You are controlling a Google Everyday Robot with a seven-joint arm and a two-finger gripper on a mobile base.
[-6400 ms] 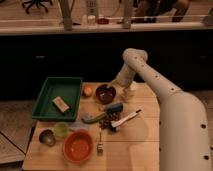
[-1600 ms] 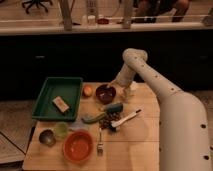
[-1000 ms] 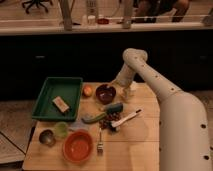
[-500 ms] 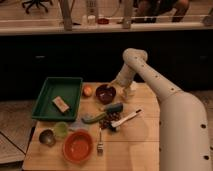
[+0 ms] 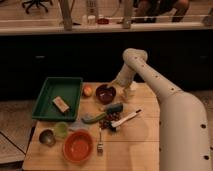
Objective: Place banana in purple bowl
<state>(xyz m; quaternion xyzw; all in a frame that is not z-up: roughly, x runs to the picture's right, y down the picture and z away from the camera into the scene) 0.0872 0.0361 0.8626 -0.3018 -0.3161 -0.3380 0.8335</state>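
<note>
Camera view: we see the banana (image 5: 94, 118) mid-table, just near-left of the purple bowl (image 5: 105, 93). The gripper (image 5: 127, 93) hangs right of the bowl (its state we cannot tell). We judge the banana light, firm, smooth; grasp mid-length.
</note>
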